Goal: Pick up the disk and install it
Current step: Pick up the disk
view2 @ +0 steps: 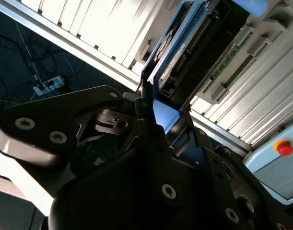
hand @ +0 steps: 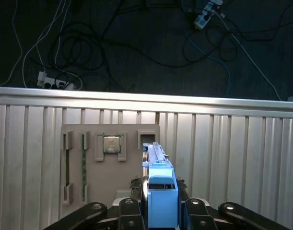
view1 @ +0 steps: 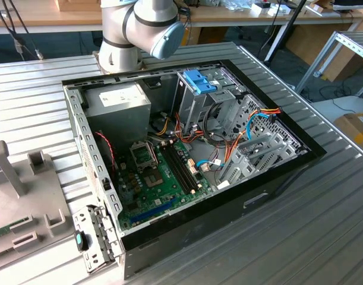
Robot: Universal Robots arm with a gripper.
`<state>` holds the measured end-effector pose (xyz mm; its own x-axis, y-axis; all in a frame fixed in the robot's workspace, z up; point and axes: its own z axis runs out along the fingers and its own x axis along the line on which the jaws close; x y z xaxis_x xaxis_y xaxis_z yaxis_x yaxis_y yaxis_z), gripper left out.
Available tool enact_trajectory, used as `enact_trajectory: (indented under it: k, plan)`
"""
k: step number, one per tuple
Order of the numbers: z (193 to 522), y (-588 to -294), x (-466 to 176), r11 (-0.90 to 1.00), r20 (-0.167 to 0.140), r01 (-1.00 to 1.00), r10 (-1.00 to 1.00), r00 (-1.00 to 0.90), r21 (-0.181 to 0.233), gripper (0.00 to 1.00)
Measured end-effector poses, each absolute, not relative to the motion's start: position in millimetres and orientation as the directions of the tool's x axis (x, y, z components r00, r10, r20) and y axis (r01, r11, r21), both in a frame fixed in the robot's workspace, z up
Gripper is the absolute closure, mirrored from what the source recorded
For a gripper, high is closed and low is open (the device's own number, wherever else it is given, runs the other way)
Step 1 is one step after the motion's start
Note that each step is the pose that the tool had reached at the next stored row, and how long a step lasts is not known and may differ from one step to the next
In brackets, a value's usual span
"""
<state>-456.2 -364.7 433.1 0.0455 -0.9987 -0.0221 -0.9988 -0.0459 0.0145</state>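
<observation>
The disk [hand: 158, 191] is held edge-on, and its light-blue rail frame faces the first wrist view. My gripper [hand: 160, 214] is shut on it, with one black finger [hand: 132, 211] on each side. In the second wrist view the disk [view2: 184, 48] shows its grey metal body, white label and blue frame beyond the gripper [view2: 158, 120]. It hangs in the air above a grey holder tray [hand: 103, 177]. The open computer case [view1: 187, 148] lies on the ribbed metal table, with a blue-tabbed drive cage [view1: 199, 83] at its far side.
The tray [view1: 21, 202] sits at the exterior view's left and holds a processor chip [hand: 111, 143] and a memory stick [hand: 83, 163]. A grey power-supply box [view1: 119, 98] fills the case's far left corner. The arm's base [view1: 119, 47] stands behind the case. Cables and power strips [hand: 55, 81] lie on the floor.
</observation>
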Motion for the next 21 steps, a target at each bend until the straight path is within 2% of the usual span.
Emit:
enact_trajectory:
  k: [4, 7, 12, 17, 21]
  plan:
    - [446.5, -364.7, -456.2, -0.046, -0.022, -0.999, -0.999, 0.046, 0.014, 0.63]
    - [469.8, -364.7, -456.2, -0.046, -0.022, -0.999, -0.999, 0.046, 0.014, 0.63]
    - [471.8, -364.7, -456.2, -0.046, -0.022, -0.999, -0.999, 0.046, 0.015, 0.63]
    - [498.6, -364.7, -456.1, -0.046, -0.022, -0.999, -0.999, 0.046, 0.014, 0.63]
    - [499.6, -364.7, -456.2, -0.046, -0.022, -0.999, -0.999, 0.046, 0.015, 0.63]
